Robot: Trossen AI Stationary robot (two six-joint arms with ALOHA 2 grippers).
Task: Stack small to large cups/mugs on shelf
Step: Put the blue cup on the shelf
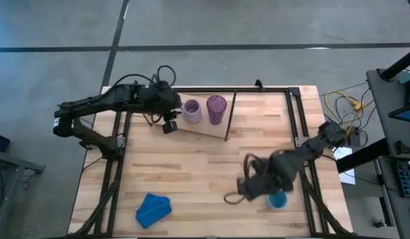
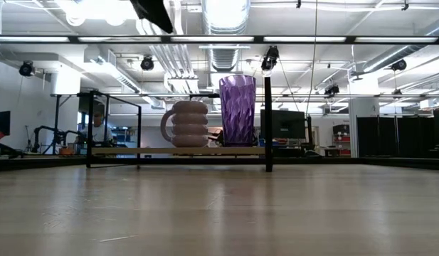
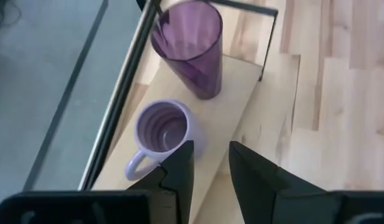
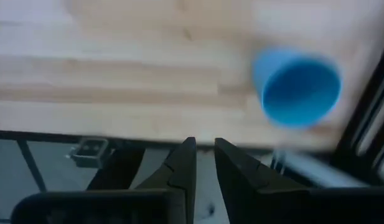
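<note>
The lavender mug (image 1: 191,111) and the tall purple tumbler (image 1: 216,108) stand side by side on the light-wood shelf (image 1: 206,127) at the far middle of the table; both show in the low view, mug (image 2: 187,124) and tumbler (image 2: 237,110). My left gripper (image 1: 169,125) hovers just left of the mug, open and empty; its wrist view shows the mug (image 3: 163,127) close ahead of its fingers. The small blue cup (image 1: 278,199) stands on the table near the right front corner. My right gripper (image 1: 248,189) is just left of it, above the table, its fingers a narrow gap apart, empty.
A crumpled blue cloth (image 1: 153,209) lies near the table's front left. The shelf's black rod frame (image 1: 230,116) rises beside the tumbler. Black frame rails (image 1: 301,133) run along the table's sides. Bare wood lies between the shelf and the front edge.
</note>
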